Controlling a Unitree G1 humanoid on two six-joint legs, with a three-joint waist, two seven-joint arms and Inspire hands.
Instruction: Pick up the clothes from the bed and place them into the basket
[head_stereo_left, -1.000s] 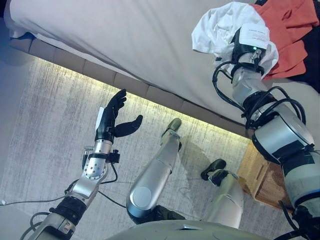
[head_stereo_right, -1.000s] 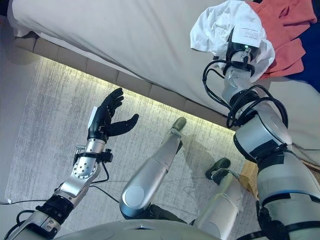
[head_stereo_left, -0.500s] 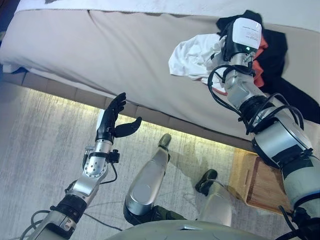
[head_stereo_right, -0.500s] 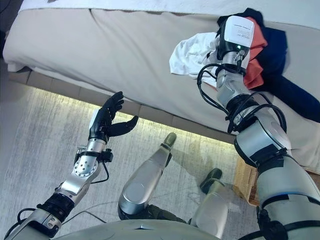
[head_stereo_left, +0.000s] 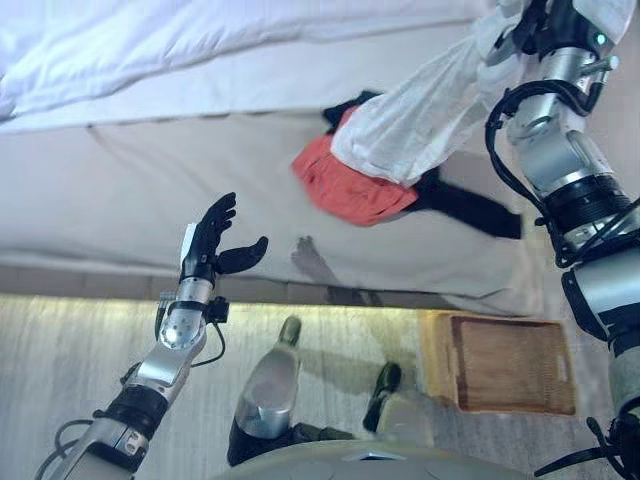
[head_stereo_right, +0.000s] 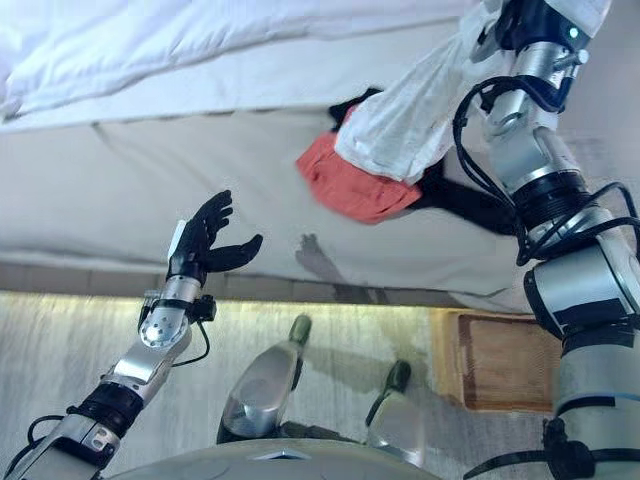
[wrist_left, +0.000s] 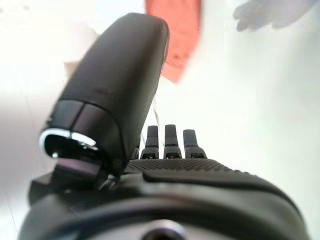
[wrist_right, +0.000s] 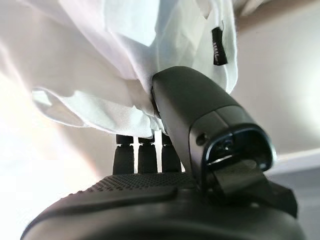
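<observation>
The right hand has thumb and fingers curled into a white garment, which hangs from it above the bed. An orange garment and a dark one lie on the bed beneath it. The left hand hovers spread at the bed's edge, holding nothing. A wicker basket stands on the floor beside the bed.

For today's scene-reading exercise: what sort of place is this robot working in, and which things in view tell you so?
Most likely a bedroom. A bed with white bedding fills the background, loose clothes lie on it, including a red garment, and a wicker basket stands on the carpet beside it.
</observation>
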